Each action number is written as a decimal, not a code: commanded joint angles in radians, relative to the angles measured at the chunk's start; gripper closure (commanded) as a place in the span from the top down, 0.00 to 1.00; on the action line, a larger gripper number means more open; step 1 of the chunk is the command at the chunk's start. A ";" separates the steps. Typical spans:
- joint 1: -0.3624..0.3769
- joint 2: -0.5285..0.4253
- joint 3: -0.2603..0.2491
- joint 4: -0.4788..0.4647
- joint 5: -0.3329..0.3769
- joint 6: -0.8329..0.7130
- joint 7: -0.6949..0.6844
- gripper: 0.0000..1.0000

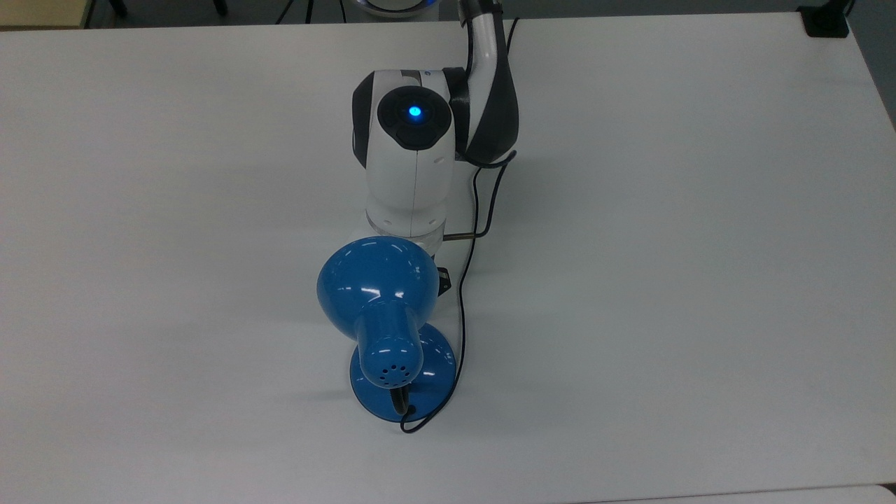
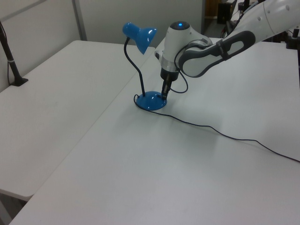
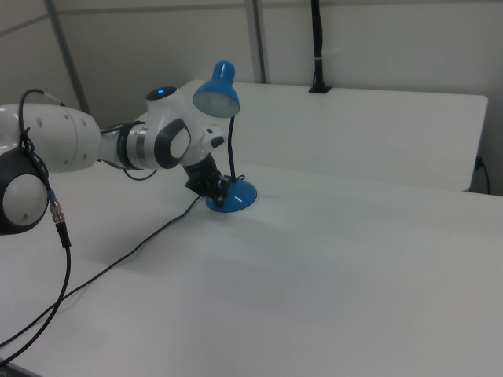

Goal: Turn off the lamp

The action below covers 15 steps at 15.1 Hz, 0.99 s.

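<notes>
The blue lamp stands mid-table, its bell shade (image 1: pixel 376 285) over its round base (image 1: pixel 437 364). The left view shows the shade (image 2: pixel 139 35) on a curved black neck above the base (image 2: pixel 151 101); the right view shows the shade (image 3: pixel 218 93) and base (image 3: pixel 234 197). No glow falls on the table under the shade. My gripper (image 2: pixel 164 92) points straight down at the base's edge on the left view's right, and sits at the base's left side in the right view (image 3: pixel 214 187). In the top view the shade hides most of it. The lamp's thin black cord (image 2: pixel 211 132) trails across the table.
The white table (image 1: pixel 665 280) is bare around the lamp. The cord (image 3: pixel 141 245) runs off past my arm (image 3: pixel 55 149). A black clamp post (image 2: pixel 11 61) stands at the table's far edge, also visible in the right view (image 3: pixel 317 47). A seam joins two tabletops (image 2: pixel 108 108).
</notes>
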 commanded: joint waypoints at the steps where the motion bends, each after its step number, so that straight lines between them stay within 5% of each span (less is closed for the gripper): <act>1: -0.002 -0.081 -0.005 -0.129 0.022 -0.004 -0.022 0.00; 3: -0.004 -0.136 -0.005 -0.139 0.020 -0.105 -0.017 0.00; 5: -0.014 -0.231 -0.003 -0.139 0.020 -0.266 0.004 0.20; 6: -0.022 -0.274 -0.005 -0.139 0.020 -0.329 0.006 0.46; 7: -0.024 -0.317 -0.003 -0.142 0.020 -0.387 0.023 0.83; 8: -0.025 -0.357 -0.005 -0.150 0.018 -0.440 0.061 1.00; 14: -0.085 -0.646 0.000 -0.304 0.018 -0.500 0.152 1.00; 15: -0.118 -0.679 0.033 -0.309 0.020 -0.539 0.150 1.00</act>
